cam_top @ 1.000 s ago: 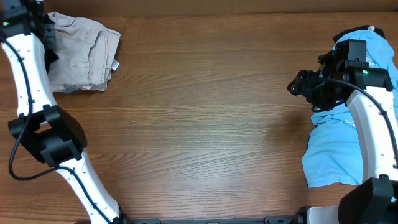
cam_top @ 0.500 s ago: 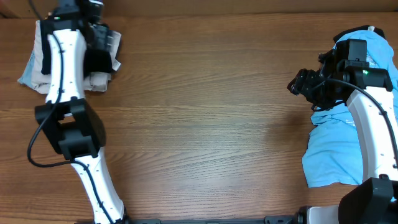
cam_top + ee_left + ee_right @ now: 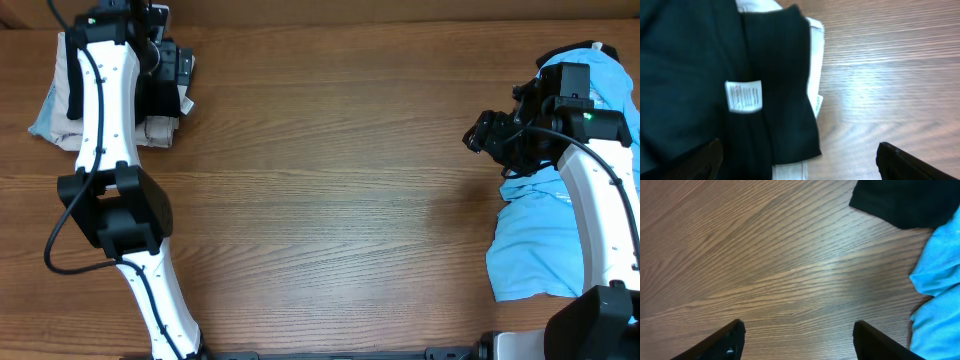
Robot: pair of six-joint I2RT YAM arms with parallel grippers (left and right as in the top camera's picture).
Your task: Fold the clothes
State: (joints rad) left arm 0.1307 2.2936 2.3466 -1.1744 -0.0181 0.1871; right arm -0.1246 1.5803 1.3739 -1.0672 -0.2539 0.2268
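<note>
The black T-shirt [image 3: 700, 60] lies bundled on top of the cream garment [image 3: 813, 65], with the left hand [image 3: 797, 147] spread empty just above it and the right hand [image 3: 797, 330] parted, empty, far from that garment, so its folding looks essentially done.

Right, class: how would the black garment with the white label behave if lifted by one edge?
Probably floppy: the black garment lies in soft folds, so it should drape and unfold. It looks thin, so likely light. Resting on the cream garment, it might drag that along.
</note>
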